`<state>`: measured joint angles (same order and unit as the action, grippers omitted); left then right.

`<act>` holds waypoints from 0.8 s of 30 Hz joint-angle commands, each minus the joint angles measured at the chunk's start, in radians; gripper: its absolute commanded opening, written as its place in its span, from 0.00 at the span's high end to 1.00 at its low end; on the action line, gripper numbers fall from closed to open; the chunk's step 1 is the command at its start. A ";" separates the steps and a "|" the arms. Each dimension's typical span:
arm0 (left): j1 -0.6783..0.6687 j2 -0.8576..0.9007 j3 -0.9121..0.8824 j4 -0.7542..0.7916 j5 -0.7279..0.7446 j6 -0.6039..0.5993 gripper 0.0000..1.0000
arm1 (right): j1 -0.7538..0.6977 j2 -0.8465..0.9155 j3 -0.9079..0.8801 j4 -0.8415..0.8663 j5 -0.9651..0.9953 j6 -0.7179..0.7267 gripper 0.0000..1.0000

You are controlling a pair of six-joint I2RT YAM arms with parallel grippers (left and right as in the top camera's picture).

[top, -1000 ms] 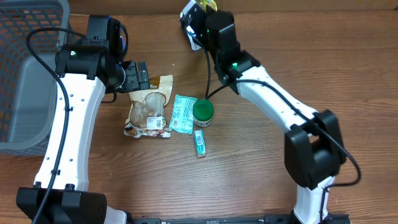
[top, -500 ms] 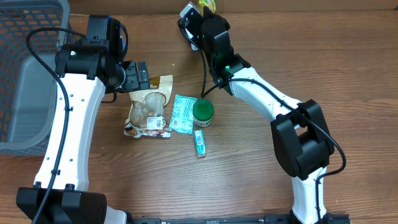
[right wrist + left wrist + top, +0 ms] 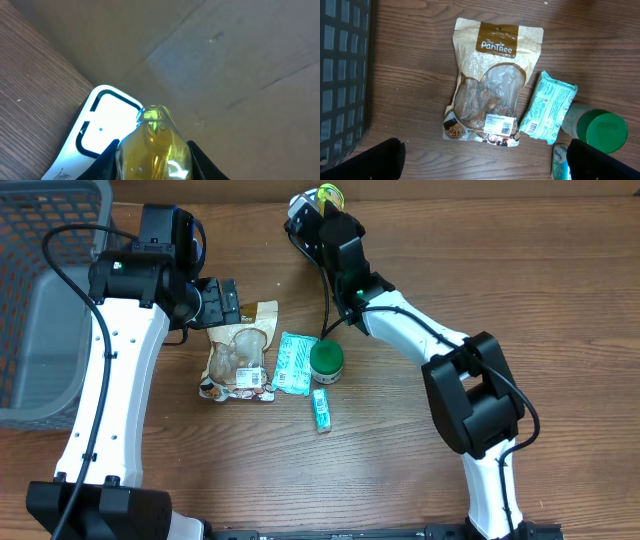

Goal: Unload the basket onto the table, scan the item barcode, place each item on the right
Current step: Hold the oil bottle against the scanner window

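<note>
My right gripper (image 3: 324, 204) is at the table's back edge, shut on a clear yellow bottle (image 3: 329, 194). In the right wrist view the bottle (image 3: 152, 155) fills the gap between both black fingers and points at a white scanner (image 3: 105, 127) just behind it. The scanner (image 3: 298, 204) shows as a white shape left of the bottle from overhead. No barcode is visible on the bottle. My left gripper (image 3: 222, 302) hangs open above a snack pouch (image 3: 238, 355), its jaws wide and nothing between them (image 3: 482, 162).
A Pantree snack pouch (image 3: 490, 90), a teal wipes pack (image 3: 547, 107), a green-lidded can (image 3: 605, 131) and a small tissue pack (image 3: 320, 410) lie mid-table. A grey mesh basket (image 3: 40, 300) stands at the far left. A cardboard wall rises behind the scanner.
My right arm has lowered, bringing the yellow bottle closer to the scanner. The left arm and the items on the table have not moved.
</note>
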<state>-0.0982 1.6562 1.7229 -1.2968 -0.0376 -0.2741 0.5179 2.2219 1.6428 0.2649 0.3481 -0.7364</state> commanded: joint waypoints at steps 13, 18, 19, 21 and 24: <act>-0.001 0.008 -0.002 0.000 0.005 0.008 0.00 | 0.005 -0.008 0.020 0.064 0.039 0.090 0.96; -0.001 0.008 -0.002 0.000 0.005 0.008 0.00 | 0.005 -0.097 0.020 0.043 0.078 0.217 0.96; -0.001 0.008 -0.002 0.000 0.005 0.008 0.00 | 0.005 -0.121 0.020 0.024 0.079 0.239 0.96; -0.001 0.008 -0.002 0.000 0.005 0.008 0.00 | 0.004 -0.167 0.020 -0.032 0.078 0.286 0.96; -0.001 0.008 -0.002 0.000 0.005 0.008 0.00 | 0.002 -0.237 0.020 -0.142 0.079 0.354 0.96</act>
<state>-0.0982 1.6562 1.7229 -1.2972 -0.0376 -0.2741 0.5179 2.1460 1.6428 0.1467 0.4015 -0.4961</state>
